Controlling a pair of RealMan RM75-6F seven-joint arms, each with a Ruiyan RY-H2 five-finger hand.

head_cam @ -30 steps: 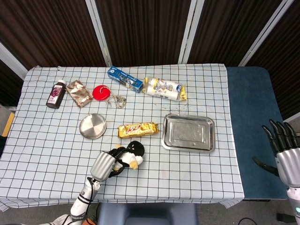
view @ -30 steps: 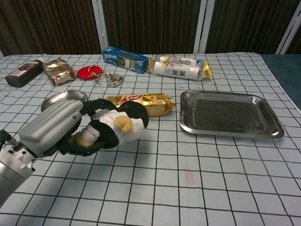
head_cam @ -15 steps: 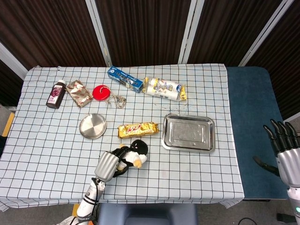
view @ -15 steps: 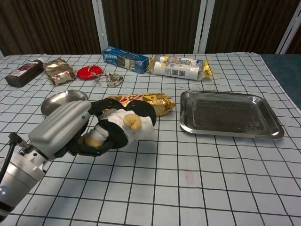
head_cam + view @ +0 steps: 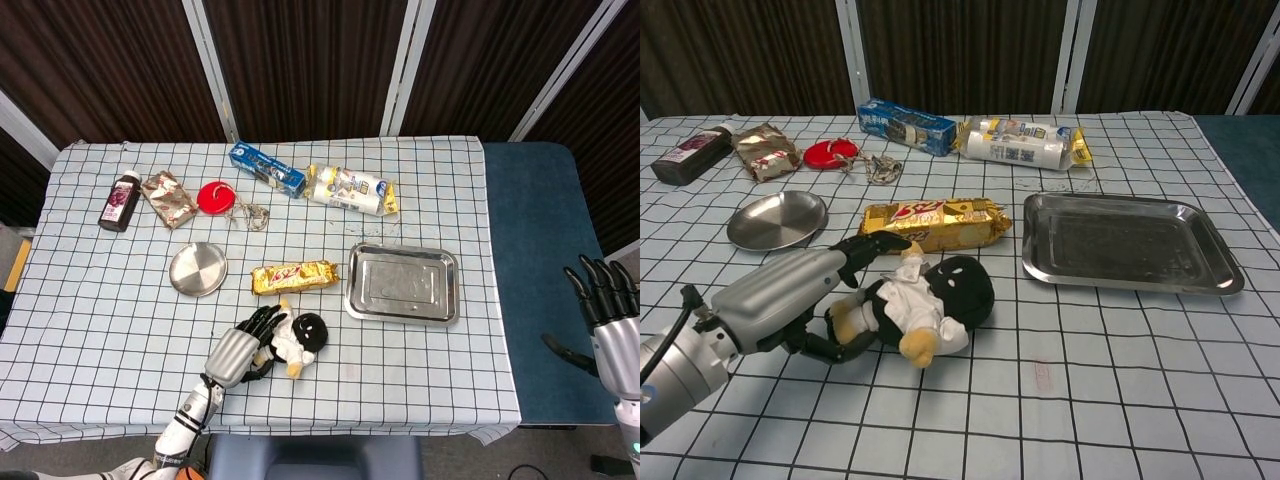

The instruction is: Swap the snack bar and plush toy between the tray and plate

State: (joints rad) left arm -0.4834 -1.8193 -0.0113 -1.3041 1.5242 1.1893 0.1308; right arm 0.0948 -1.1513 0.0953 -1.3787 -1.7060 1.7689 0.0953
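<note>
The black-and-white plush toy (image 5: 298,339) (image 5: 928,306) lies on its side on the checked cloth, in front of the snack bar. My left hand (image 5: 240,350) (image 5: 805,295) is just left of it with its fingers spread. Some fingers reach over the toy's feet and others lie under them, and none closes on the toy. The gold snack bar (image 5: 293,277) (image 5: 935,222) lies on the cloth between the round plate (image 5: 197,269) (image 5: 777,219) and the steel tray (image 5: 402,283) (image 5: 1130,280); both are bare. My right hand (image 5: 606,318) hangs open over the table's right side.
Along the far side lie a dark bottle (image 5: 120,201), a foil packet (image 5: 168,198), a red disc (image 5: 213,196), a blue box (image 5: 266,167) and a white wrapped pack (image 5: 348,189). A blue strip of bare table top runs along the cloth's right edge.
My left hand has spread its fingers and let go of the plush toy, which has dropped onto the cloth and rolled slightly right. The right hand has not moved.
</note>
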